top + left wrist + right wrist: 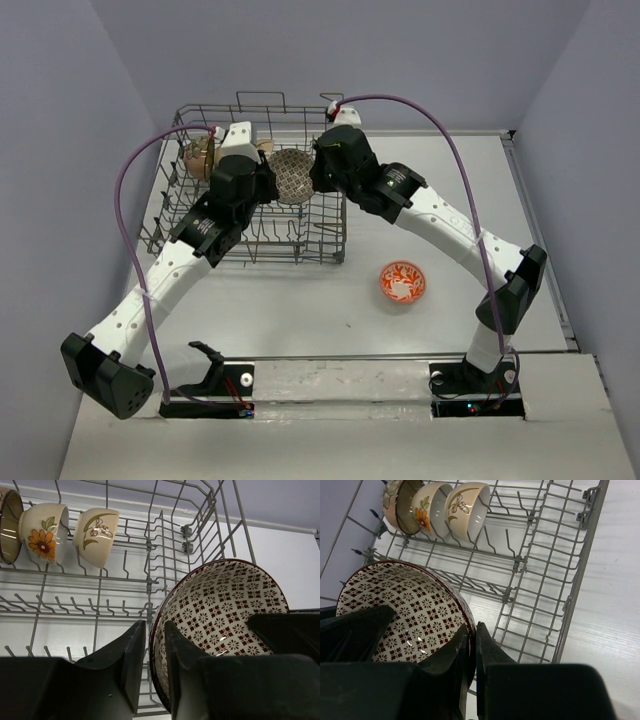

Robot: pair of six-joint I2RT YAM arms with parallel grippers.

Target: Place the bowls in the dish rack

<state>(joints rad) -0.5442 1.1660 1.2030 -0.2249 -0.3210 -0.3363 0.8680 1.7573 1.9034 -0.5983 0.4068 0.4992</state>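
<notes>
Item: patterned bowl point(291, 175), on edge over dish rack point(250, 262), mid-rack. We pinch rim tight with right gripper point(472, 630) at 3 o'clock; left gripper point(155, 627) at 9 o'clock straddles rim, nearly closed, clamp unconfirmed.

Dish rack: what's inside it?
Three bowls on edge along one row, plus a patterned bowl with the right fingers pinching its rim. What's beneath that bowl is hidden.

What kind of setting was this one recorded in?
Probably a robot test cell, not a kitchen: a plain white tabletop boxed in by blank grey walls, two black-and-white robot arms bolted at its edge, and a grey wire dish rack.
</notes>
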